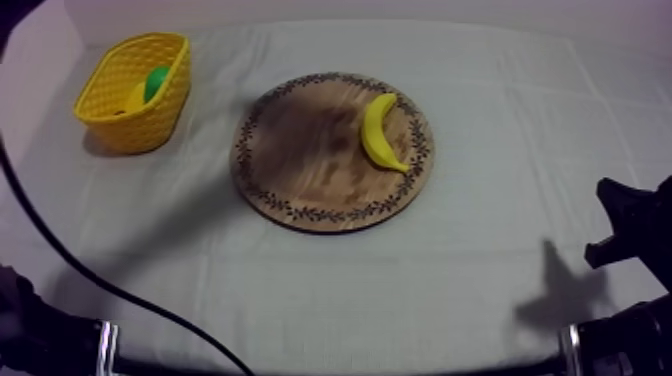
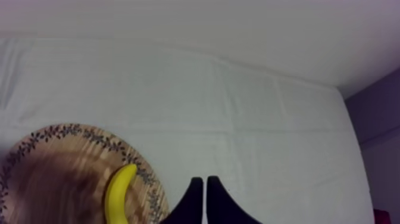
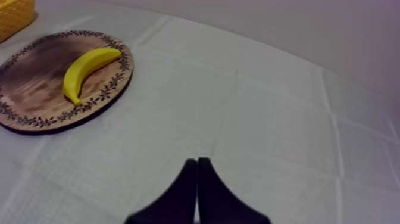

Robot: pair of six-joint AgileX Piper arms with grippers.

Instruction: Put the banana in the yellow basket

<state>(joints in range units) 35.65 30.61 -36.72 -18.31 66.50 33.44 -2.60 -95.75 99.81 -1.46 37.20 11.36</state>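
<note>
The left gripper (image 2: 203, 180) points forward with its two black fingers (image 2: 191, 205) pressed flat together into a narrow wedge. Their tips are level, only a thin seam runs between them, and nothing is held. The right gripper (image 3: 197, 161) is in the same pose, fingers closed against each other, tapering to one point and holding nothing. From above, the left arm (image 1: 45, 335) sits low at its own side as a dark mass with a silvery ring. The right arm (image 1: 635, 220) sits low at the opposite side, an angular black part above a lower ringed section. The two arms are well apart.
</note>
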